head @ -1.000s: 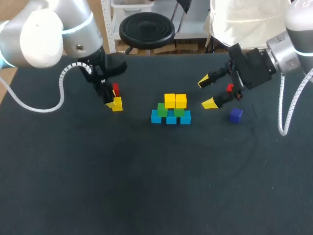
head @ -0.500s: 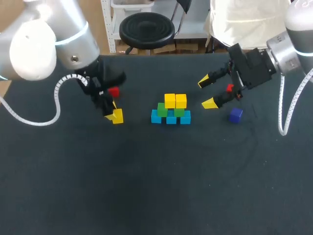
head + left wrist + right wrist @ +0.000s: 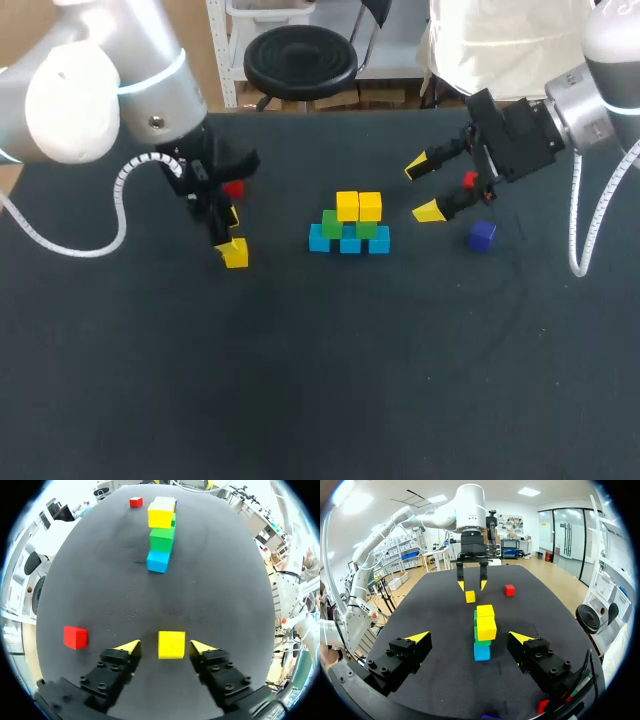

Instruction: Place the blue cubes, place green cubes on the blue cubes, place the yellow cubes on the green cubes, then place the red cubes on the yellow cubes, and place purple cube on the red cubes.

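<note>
Hanging released, our left gripper [image 3: 165, 648] straddles small yellow plastic cube [image 3: 171, 644], untouched, on black table [image 3: 300, 380] left of blue-green-yellow cube stack [image 3: 349, 225]. Yellow cube let go, we judge. Next: back away, leave cube on table. Our right gripper [image 3: 422, 189] released, right of stack.

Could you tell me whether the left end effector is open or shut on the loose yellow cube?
Open: the left end effector straddles the yellow cube, with a visible gap on each side between cube and fingertip.
</note>
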`<action>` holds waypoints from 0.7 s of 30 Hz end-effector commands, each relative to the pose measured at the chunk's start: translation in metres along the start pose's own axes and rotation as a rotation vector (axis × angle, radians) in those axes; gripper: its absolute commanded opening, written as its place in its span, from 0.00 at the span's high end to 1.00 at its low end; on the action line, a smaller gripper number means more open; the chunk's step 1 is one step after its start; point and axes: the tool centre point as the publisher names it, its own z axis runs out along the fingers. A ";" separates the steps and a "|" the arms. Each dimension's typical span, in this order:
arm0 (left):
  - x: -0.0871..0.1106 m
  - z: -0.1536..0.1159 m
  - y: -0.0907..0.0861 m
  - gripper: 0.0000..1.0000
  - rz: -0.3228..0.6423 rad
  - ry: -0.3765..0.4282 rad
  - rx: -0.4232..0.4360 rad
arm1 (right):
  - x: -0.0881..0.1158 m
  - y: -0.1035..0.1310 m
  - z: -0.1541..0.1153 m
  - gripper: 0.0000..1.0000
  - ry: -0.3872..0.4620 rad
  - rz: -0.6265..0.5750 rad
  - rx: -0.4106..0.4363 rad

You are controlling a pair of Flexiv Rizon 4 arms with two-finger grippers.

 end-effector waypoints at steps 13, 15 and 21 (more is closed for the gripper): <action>0.020 -0.019 0.003 0.00 -0.198 -0.364 0.048 | 0.000 0.001 0.000 0.00 0.000 0.000 0.002; 0.016 -0.021 0.002 0.00 -0.136 -0.341 0.041 | 0.000 0.001 0.000 0.00 0.000 0.000 0.002; 0.015 -0.024 0.002 0.00 -0.108 -0.308 0.013 | 0.000 0.001 0.000 0.00 0.000 0.000 0.002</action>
